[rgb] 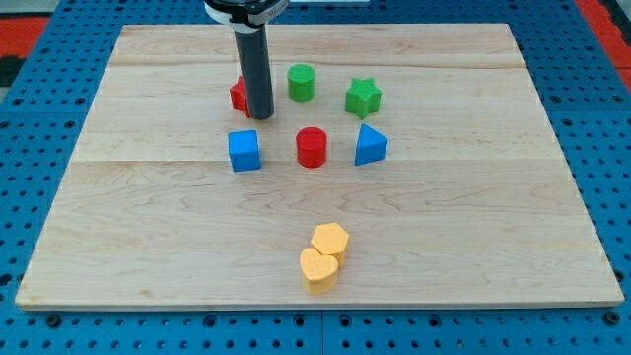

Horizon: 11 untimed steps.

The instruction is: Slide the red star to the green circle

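The red star [238, 95] sits near the board's top, mostly hidden behind my rod, with my tip [261, 117] touching its right side; the rod holds nothing. The green circle [302, 83] stands just right of the rod. Further right is a green star [363, 97]. Below lie a blue cube [245, 151], red cylinder [312, 147] and blue triangle [370, 145]; two yellow blocks [324, 256] touch near the wooden board's [493, 227] bottom edge

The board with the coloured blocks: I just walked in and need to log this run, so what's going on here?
A robot arm's dark rod is pushing blocks on a wooden board. My tip sits against the right side of the red star, which it partly hides. The green circle stands apart to the view's right of the rod, so the star has not reached it.
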Tool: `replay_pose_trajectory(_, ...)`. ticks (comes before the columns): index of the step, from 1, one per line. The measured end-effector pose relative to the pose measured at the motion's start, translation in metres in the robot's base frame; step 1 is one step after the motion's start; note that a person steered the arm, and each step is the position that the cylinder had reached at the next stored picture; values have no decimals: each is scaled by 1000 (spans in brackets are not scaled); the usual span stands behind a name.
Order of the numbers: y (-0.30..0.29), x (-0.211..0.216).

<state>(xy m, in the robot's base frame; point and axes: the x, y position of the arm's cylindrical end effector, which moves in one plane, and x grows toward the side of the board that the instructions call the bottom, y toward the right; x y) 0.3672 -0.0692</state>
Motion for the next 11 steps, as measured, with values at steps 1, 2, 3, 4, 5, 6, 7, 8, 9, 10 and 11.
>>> replay_pose_trajectory(1,-6,19)
replay_pose_trajectory(2,-34,39)
replay_pose_trajectory(3,-53,17)
replay_pose_trajectory(4,-54,-20)
replay_pose_trajectory(5,-56,-51)
replay_pose_trajectory(6,-59,-78)
replay_pose_trajectory(7,-59,-88)
replay_pose_trajectory(8,-59,-70)
replay_pose_trajectory(9,-57,-54)
replay_pose_trajectory(10,-51,-46)
replay_pose_trajectory(11,-44,-40)
